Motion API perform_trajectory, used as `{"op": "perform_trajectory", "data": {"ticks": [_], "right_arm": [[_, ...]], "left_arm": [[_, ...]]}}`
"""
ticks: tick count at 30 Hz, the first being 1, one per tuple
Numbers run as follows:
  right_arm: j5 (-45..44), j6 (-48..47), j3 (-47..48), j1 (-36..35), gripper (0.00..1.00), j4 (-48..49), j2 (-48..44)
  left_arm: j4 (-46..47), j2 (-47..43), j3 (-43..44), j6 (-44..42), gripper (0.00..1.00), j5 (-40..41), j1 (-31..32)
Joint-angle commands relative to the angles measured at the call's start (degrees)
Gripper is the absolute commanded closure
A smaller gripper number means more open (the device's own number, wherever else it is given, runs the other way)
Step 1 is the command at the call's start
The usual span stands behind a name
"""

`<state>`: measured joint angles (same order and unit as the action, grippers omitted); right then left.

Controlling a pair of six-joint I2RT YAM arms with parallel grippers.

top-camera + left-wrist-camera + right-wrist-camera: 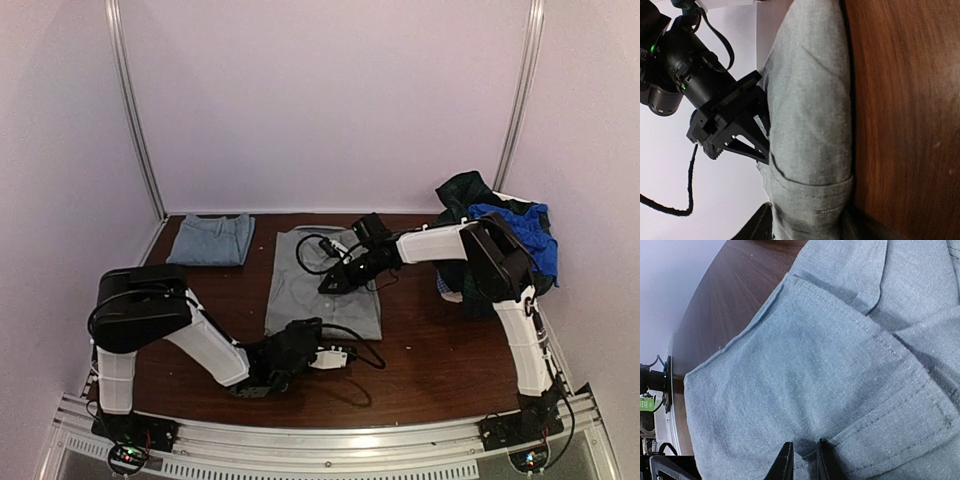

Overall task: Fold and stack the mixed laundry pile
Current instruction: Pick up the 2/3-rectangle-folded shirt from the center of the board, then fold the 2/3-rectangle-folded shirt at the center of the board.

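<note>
Your mixed laundry pile (pixel 495 225) sits heaped at the far right corner of the worktop (pixel 430 345). The grey shirt (pixel 300 295) lies flat mid-worktop, apart from the folded blue-grey stack (pixel 210 240) at far left. Your right jaws are clenched on a pinch of the shirt's cloth. Your left jaws sit at its near hem, part open, but I cannot tell whether they are moving.
</note>
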<state>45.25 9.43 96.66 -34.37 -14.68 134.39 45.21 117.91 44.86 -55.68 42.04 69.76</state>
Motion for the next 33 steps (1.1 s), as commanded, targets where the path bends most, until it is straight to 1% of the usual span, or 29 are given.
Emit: {"op": "perform_trajectory", "data": {"ticks": [1,3,5,8,10,12,13,17,20,23,26,30,33], "right_arm": [[-2.2,-1.88,-2.83,-0.71,0.83,-2.25,0.74],[-2.49,-2.34,-4.39,-1.42,0.83,-2.26,-0.51],[-2.23,-1.88,-7.64,-1.89,0.83,-0.84,-2.58],[-1.14,-0.31,-13.83,-2.37,0.83,3.28,-6.39],[-0.52,-0.26,-16.35,-2.96,0.83,3.63,-8.25],[0.31,-0.69,-18.05,-4.02,0.83,3.12,-10.27],[1.22,-0.61,-18.84,-4.71,0.82,3.15,-11.27],[5.71,-0.2,-21.38,-6.62,0.8,2.81,-14.73],[7.62,-0.96,-21.39,-6.49,0.75,0.79,-17.53],[5.74,-1.5,-18.6,-4.76,0.71,-1.79,-20.02],[0.76,-0.94,-13.63,-1.71,0.66,-3.37,-19.49],[-8.81,-3.08,-6.69,0.81,0.62,-8.71,-15.81],[-13.21,-4.21,-4.3,1.7,0.61,-9.65,-12.99]], "left_arm": [[4.98,-1.49,0.01,-5.3,0.69,3.53,0.73],[-4.53,-5.49,0.76,-1.34,0.82,1.7,0.97],[-14.51,-10.89,1.32,4.44,0.91,-0.43,1.07],[-24.94,-17.14,1.37,9.31,0.99,-2.56,1.78],[-33.16,-20.43,2.14,12.68,1.0,-4.63,2.46],[-44.7,-22.92,4.83,17.43,1.0,-9.55,2.65],[-52.24,-23.96,6.44,19.65,1.0,-13.01,2.78],[-68.22,-28.25,11.74,26.65,1.0,-22.67,4.08],[-78.57,-30.43,16.44,30.97,1.0,-29.03,4.8],[-85.79,-30.78,20.38,33.96,1.0,-34.48,5.18],[-90.79,-29.51,24.28,35.33,1.0,-37.5,5.48],[-94.77,-27.31,28.22,35.51,1.0,-38.64,5.51],[-96.06,-25.73,30.82,34.98,1.0,-38.18,5.42]]}}
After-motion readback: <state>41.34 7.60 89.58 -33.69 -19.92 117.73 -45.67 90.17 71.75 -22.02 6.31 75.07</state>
